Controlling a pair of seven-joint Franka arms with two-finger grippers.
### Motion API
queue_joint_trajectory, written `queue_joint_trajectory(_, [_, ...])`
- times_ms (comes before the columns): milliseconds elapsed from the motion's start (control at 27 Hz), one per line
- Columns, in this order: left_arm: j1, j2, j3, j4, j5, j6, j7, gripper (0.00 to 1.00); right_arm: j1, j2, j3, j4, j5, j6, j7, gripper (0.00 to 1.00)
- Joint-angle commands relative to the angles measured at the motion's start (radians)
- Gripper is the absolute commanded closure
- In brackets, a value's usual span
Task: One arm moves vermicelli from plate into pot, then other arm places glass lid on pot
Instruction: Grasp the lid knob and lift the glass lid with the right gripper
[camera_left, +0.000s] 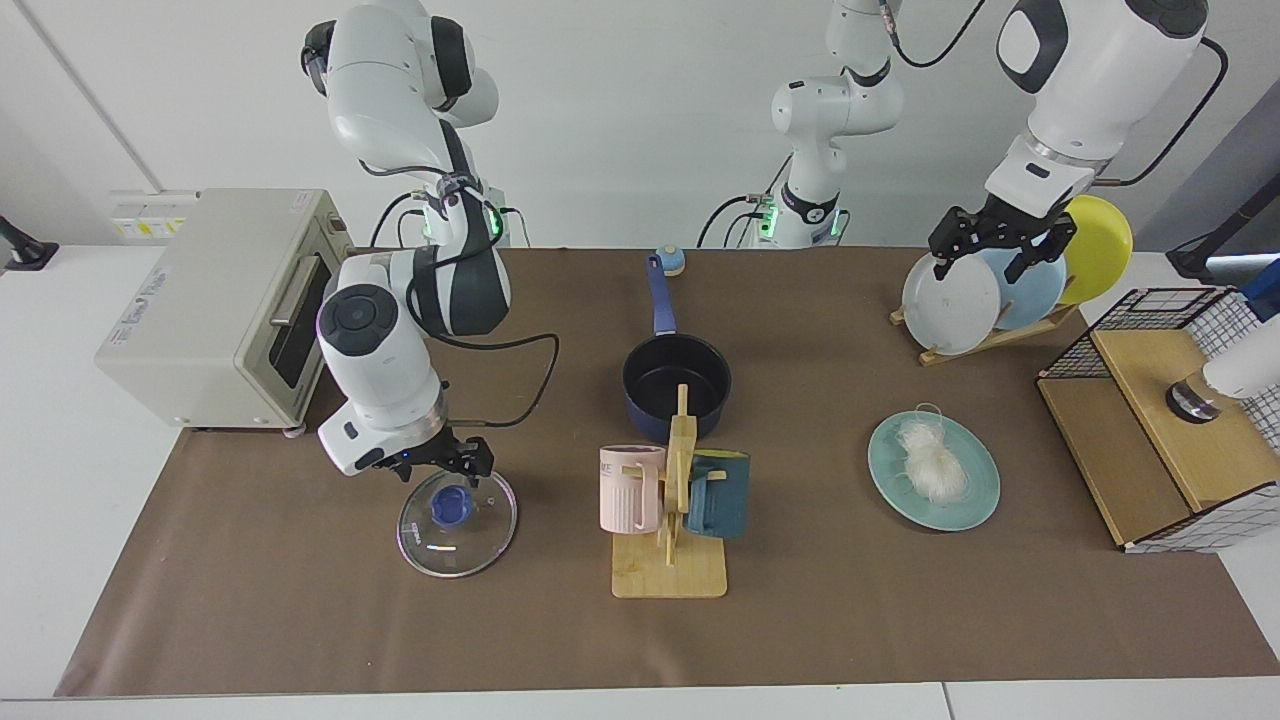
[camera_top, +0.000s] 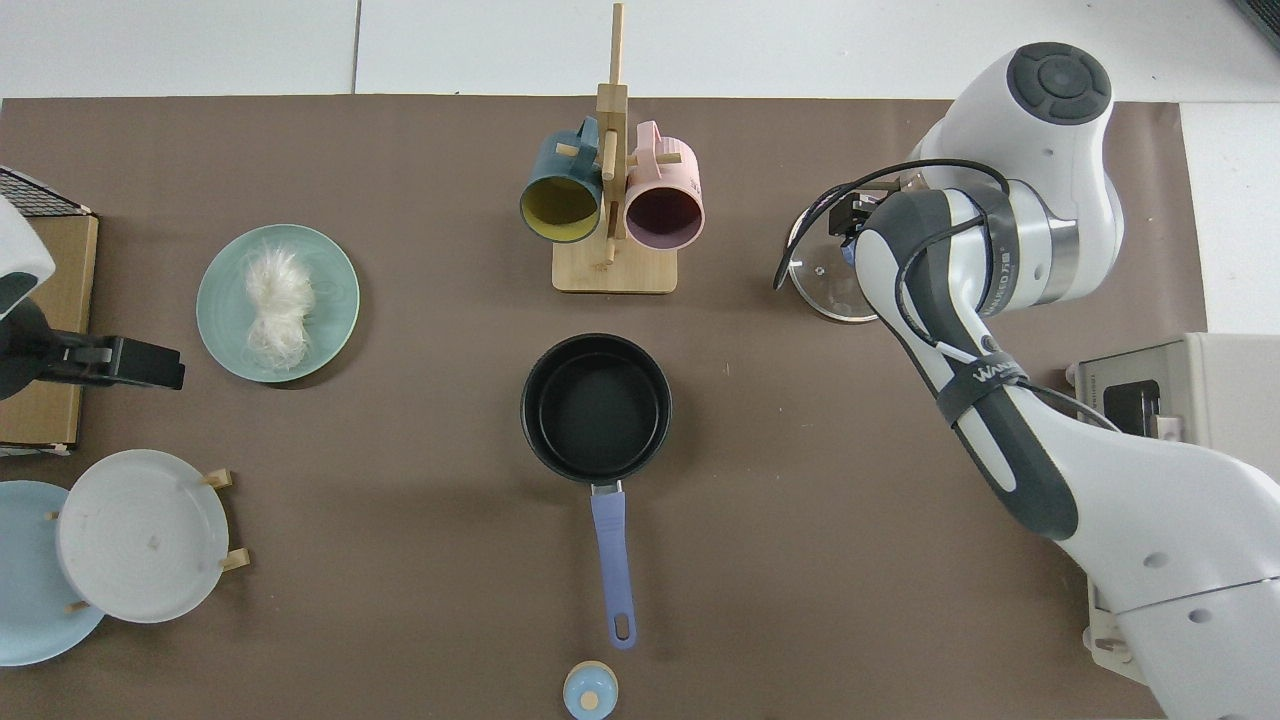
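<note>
The glass lid (camera_left: 457, 521) lies flat on the brown table mat (camera_left: 300, 620), nearest the camera in the facing view, its blue knob (camera_left: 449, 509) up. The right gripper (camera_left: 452, 468) hangs directly above that knob, fingers pointing down and spread apart, with the knob still several centimetres below the fingertips and no contact visible; in the top view the arm's wrist covers most of the lid (camera_top: 822, 290), so contact cannot be confirmed there. Beside the lid, toward the table centre, stands a wooden mug rack (camera_left: 672, 530) holding a pink mug (camera_left: 630, 488) and a dark teal mug (camera_left: 718, 494). Well apart from the right gripper's fingers, across the mat, the plate (camera_left: 975, 495) carries the vermicelli (camera_left: 932, 462) in a loose clump at its middle. Behind the rack sits the pot (camera_left: 676, 385), empty, handle pointing away from the camera. The left gripper (camera_left: 998, 255) waits high up in front of the plate rack (camera_left: 960, 345), its fingers open, well clear of the grey plate (camera_left: 950, 302) and the light blue plate (camera_left: 1035, 295), gripping nothing, far from the vermicelli. A toaster oven (camera_left: 210, 300) stands behind the right arm.
</note>
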Motion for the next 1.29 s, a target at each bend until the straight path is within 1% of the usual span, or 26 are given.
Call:
queue_joint_trajectory(0, [-0.01,-0.012,0.006,-0.007,-0.004,0.002,-0.007,0.0,-0.01,0.055,0.003,0.053,0.02,0.014,0.003,0.0])
queue_joint_trajectory(776, [-0.012,-0.012,0.006,-0.007,-0.005,0.002,-0.007,0.0,-0.011,0.137,0.008,0.041,0.022,0.1,0.003,0.0])
queue_joint_trajectory(1257, [-0.012,-0.01,0.006,-0.007,-0.005,0.002,-0.007,0.0,-0.004,0.136,0.008,0.035,0.022,0.099,0.019,0.0])
